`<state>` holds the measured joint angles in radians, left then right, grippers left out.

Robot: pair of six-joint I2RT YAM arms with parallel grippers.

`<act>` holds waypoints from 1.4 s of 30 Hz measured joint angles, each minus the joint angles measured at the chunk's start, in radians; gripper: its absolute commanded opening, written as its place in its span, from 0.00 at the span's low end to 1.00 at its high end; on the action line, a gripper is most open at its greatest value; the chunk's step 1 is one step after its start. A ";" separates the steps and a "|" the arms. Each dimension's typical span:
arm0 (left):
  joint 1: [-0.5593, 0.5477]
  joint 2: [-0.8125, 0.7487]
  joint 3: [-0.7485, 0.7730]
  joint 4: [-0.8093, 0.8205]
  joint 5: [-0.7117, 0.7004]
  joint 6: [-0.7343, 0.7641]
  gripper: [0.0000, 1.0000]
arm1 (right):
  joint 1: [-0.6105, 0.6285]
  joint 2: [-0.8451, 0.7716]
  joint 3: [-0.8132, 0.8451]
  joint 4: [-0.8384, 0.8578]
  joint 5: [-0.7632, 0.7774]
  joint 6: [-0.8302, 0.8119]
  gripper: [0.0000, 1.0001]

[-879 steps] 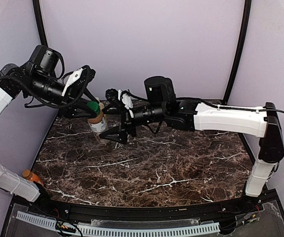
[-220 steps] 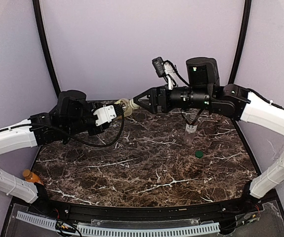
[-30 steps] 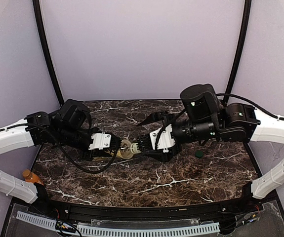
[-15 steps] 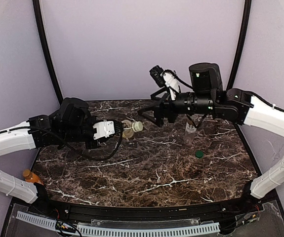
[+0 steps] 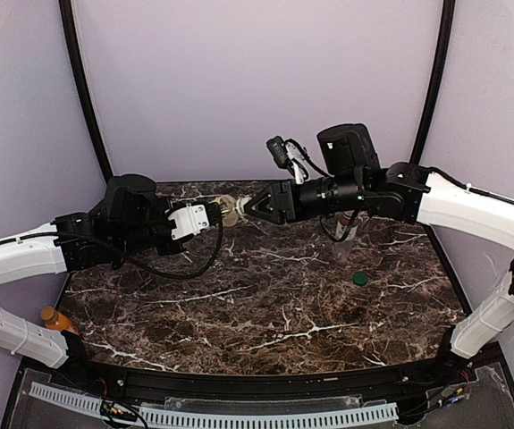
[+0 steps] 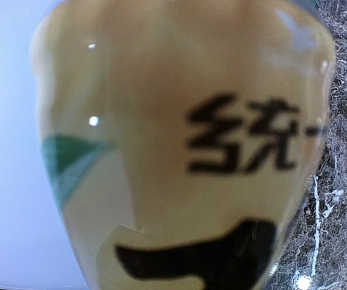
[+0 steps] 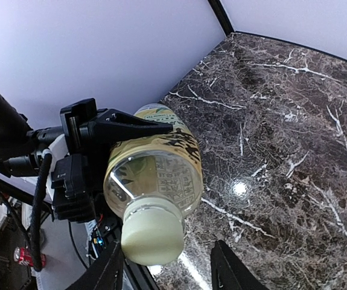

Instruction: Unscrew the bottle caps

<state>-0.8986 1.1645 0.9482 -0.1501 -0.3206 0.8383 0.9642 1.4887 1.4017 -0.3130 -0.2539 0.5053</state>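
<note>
Pale cream cap (image 7: 152,234) sits on the yellow-labelled bottle (image 7: 161,163), which we hold in the air between our two tools.
Our left tool (image 5: 210,214) is clamped on the bottle's body and holds it sideways above the marble surface (image 5: 265,304), with the cap facing our right tool (image 7: 166,270). That tool's fingers stand parted on either side of the cap, and one shows a clear gap to it. The dark green cap (image 5: 360,278) lies on the surface near the upright clear bottle (image 5: 345,239).
</note>
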 measured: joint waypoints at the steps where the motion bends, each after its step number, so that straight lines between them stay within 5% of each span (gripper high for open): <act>1: 0.000 0.000 0.000 0.001 -0.002 0.001 0.01 | 0.000 0.000 0.000 0.000 -0.005 0.006 0.48; 8: 0.000 0.000 0.000 0.004 -0.003 0.014 0.01 | 0.000 0.023 0.012 0.014 -0.035 0.029 0.35; 14: 0.002 -0.001 -0.002 0.005 -0.012 0.015 0.01 | 0.002 0.040 0.028 0.019 -0.051 0.035 0.00; 23: 0.004 -0.011 -0.003 -0.040 0.055 0.010 0.01 | 0.017 0.025 0.017 0.000 -0.056 -0.191 0.00; 36: -0.001 -0.033 -0.011 -0.378 0.348 0.076 0.01 | 0.272 -0.211 -0.157 -0.101 0.097 -1.143 0.00; 42: -0.001 -0.034 -0.034 -0.388 0.350 0.066 0.01 | 0.258 -0.186 -0.149 -0.137 0.304 -1.165 0.00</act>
<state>-0.8993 1.1309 0.9138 -0.5381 0.0292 0.9039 1.2221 1.3025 1.2526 -0.4496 0.0505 -0.6598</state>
